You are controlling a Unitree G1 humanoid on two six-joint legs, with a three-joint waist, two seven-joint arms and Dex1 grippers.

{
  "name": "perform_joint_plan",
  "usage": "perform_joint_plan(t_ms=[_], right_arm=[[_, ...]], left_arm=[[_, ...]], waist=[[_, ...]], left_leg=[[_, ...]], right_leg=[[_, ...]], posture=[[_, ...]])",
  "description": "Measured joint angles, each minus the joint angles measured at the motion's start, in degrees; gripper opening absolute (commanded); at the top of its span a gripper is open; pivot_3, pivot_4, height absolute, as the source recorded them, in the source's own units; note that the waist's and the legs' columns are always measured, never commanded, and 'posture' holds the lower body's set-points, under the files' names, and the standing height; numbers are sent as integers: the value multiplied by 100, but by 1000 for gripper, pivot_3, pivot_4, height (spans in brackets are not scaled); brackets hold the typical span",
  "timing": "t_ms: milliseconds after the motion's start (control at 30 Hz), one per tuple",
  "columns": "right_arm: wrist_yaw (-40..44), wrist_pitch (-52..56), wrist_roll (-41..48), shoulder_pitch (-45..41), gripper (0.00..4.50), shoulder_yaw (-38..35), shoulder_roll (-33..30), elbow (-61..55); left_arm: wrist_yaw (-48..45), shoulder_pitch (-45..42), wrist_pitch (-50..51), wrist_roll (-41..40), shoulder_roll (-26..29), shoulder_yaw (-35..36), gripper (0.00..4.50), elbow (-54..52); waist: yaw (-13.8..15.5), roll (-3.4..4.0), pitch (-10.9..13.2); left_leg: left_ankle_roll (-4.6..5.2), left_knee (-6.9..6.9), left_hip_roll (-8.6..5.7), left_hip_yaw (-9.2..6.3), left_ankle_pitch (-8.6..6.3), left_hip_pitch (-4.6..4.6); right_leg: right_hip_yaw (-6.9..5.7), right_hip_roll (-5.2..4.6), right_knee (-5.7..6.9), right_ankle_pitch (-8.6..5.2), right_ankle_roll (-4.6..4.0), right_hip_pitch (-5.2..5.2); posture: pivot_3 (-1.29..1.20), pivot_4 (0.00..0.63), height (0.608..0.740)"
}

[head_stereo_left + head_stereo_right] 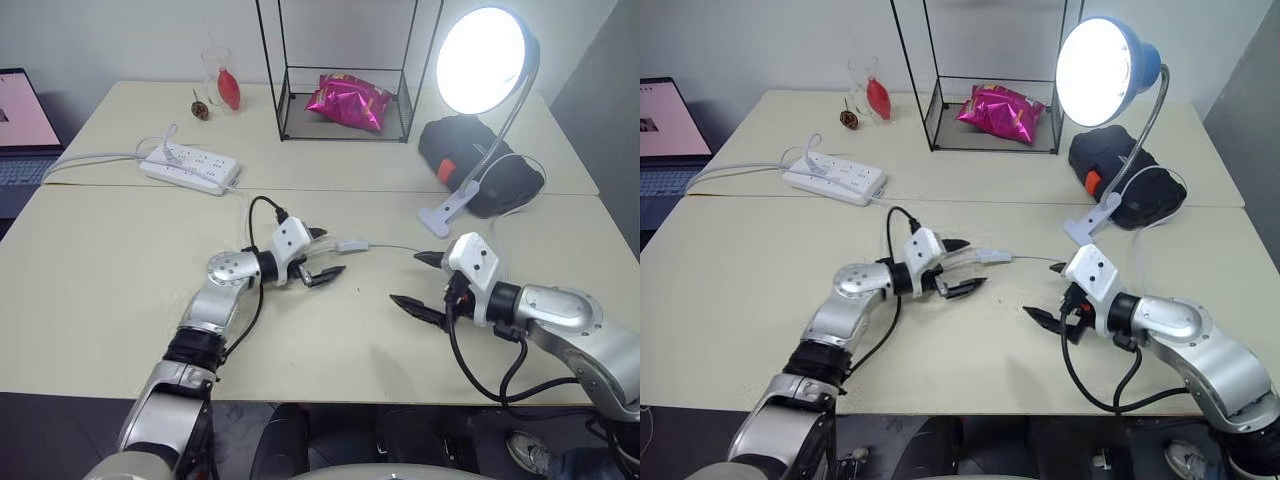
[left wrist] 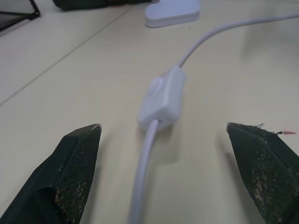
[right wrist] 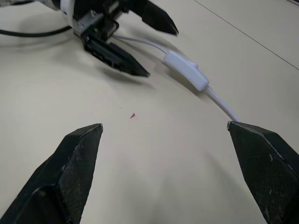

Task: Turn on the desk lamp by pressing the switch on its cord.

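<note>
The desk lamp stands at the table's back right with its bulb glowing, on a silver gooseneck rising from a white clip base. Its thin white cord runs left across the table to the small white switch. My left gripper is open just left of the switch, one finger on either side of the cord, touching nothing; in the left wrist view the switch lies just ahead of the fingertips. My right gripper is open and empty, to the right of the switch and nearer the table's front.
A white power strip lies at the back left, with a laptop beyond the table's left edge. A black wire frame holds a pink bag. A black pouch sits behind the clip base. A glass stands at the back.
</note>
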Motion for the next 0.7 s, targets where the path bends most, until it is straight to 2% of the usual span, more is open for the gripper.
perform_joint_plan(t_ms=[200, 400, 567, 700], right_arm=[[393, -228, -134, -75, 4500, -171, -187, 265], [1009, -838, -237, -73, 4500, -598, -523, 878], [1402, -1219, -338, -89, 4500, -969, -637, 1553], [1598, -1413, -374, -289, 4500, -983, -603, 1881]], left_arm=[[188, 582, 836, -22, 914, 466, 4483, -1548], [222, 1334, 1549, -339, 1708, 1352, 4483, -2330], [218, 1882, 1963, -774, 1921, 2031, 4483, -2651], [228, 2094, 2185, -1012, 1955, 2180, 4483, -2931]], waist=[[-8, 2, 0], [6, -2, 3], [13, -3, 3], [11, -3, 4]], left_leg=[[0, -4, 3, 2, 0, 5], [0, -2, 2, 5, 0, 6], [0, -1, 1, 9, 0, 5], [0, -1, 3, 8, 0, 8]], right_leg=[[0, 1, -1, -2, 1, 1], [-1, -5, -2, -4, 5, 4], [0, -9, -3, -2, 1, 4], [0, -8, -1, -2, 1, 4]], posture=[[0, 150, 740], [0, 150, 740], [0, 150, 740], [0, 150, 740]])
